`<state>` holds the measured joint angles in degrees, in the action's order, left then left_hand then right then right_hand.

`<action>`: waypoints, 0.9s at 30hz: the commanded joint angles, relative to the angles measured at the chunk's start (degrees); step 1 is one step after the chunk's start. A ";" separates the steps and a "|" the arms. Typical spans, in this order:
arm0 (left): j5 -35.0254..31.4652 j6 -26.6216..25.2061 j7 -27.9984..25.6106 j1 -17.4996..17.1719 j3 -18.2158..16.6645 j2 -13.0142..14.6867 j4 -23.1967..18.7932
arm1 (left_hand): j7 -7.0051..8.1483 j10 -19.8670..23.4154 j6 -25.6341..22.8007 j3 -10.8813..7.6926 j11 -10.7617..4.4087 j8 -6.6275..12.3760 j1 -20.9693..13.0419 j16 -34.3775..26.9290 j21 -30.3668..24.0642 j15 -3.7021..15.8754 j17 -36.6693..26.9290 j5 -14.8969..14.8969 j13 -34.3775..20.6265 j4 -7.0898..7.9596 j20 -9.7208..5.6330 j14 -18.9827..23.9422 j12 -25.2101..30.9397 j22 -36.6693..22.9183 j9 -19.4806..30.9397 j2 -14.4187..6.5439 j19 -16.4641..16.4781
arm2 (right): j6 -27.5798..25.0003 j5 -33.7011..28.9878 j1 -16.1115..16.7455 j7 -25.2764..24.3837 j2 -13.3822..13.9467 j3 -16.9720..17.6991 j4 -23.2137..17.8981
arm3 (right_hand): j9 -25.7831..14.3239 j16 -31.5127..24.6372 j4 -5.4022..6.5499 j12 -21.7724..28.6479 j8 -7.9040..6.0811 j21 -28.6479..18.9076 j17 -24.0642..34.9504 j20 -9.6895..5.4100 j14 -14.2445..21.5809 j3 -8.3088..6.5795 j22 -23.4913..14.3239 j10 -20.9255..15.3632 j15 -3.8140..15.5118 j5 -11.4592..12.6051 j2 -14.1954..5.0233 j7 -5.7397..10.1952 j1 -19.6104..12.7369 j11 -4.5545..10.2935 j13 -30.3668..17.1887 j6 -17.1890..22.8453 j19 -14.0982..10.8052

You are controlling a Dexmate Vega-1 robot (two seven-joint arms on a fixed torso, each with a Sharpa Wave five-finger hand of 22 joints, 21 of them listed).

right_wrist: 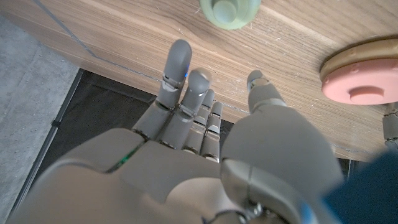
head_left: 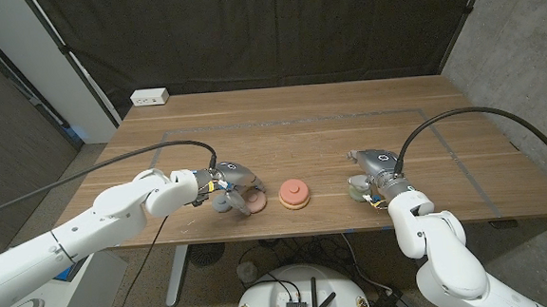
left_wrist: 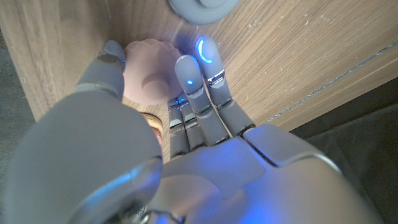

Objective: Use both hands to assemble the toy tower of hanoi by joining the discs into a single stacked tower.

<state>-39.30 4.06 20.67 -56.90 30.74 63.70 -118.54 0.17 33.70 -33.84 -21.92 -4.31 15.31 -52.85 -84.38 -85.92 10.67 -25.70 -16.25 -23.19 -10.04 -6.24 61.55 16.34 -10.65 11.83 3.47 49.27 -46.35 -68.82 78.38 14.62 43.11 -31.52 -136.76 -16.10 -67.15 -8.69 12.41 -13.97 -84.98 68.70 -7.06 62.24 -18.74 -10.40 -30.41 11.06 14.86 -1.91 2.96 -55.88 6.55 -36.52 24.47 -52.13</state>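
Near the worktop's front edge we see the started tower, a coral disc on a tan one. Just beside it our left hand grips a pink disc, a grey disc close by. Our right hand holds nothing, fingers apart, near a green disc.

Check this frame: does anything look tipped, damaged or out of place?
Nothing stands out. The partial stack, a pink disc on a tan one, sits level. Loose discs lie on the table: a pink disc at the left hand, a green disc beyond the right hand.
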 commanded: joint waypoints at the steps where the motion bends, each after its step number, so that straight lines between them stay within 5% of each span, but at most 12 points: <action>1: 0.41 -0.12 -0.42 0.22 -0.35 0.11 -0.35 | 0.08 4.25 -1.26 -0.89 -3.22 0.80 -0.62 -0.46 -0.43 1.85 -0.57 -0.61 -0.93 0.37 -5.85 0.74 0.43 -0.17 0.57 -1.18 0.56 | -0.59 0.03 -0.11 -0.61 0.19 -0.53 -0.10 | -0.33 -0.09 -0.20 -0.24 0.18 -0.29 0.17 -5.19 -0.28 -0.48 -0.17 -0.49 1.58 0.25 -0.11 0.01 0.13 -0.08 -0.15 0.37 0.36; 27: 2.25 -0.96 0.62 1.10 -2.81 1.16 -3.20 | -0.12 5.93 -2.77 -1.81 -2.99 0.06 -0.58 0.16 -0.70 1.85 -2.39 -2.42 -2.98 0.73 -5.77 1.01 -0.40 -0.02 0.96 -1.05 0.88 | -1.13 -1.48 -0.09 -0.12 -0.17 -0.71 -0.56 | -0.48 0.12 -0.38 -0.28 0.26 -0.39 -0.14 -5.20 -0.53 -0.71 -0.20 -0.65 1.58 0.40 -0.07 0.02 -0.02 0.04 -0.28 0.50 0.36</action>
<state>-37.94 3.27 21.40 -55.97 29.19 64.26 -120.39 0.00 35.74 -35.72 -22.43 -4.13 15.63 -52.99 -84.43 -86.11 11.16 -27.78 -18.30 -25.70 -10.50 -6.45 62.24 15.88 -10.66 11.83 3.47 49.67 -47.38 -69.80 78.27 14.40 43.33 -32.17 -137.25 -16.39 -67.16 -8.93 12.41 -13.74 -84.98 68.70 -7.27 62.14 -18.98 -10.40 -30.41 11.16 14.85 -1.90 3.17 -55.89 6.55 -36.51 24.67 -51.92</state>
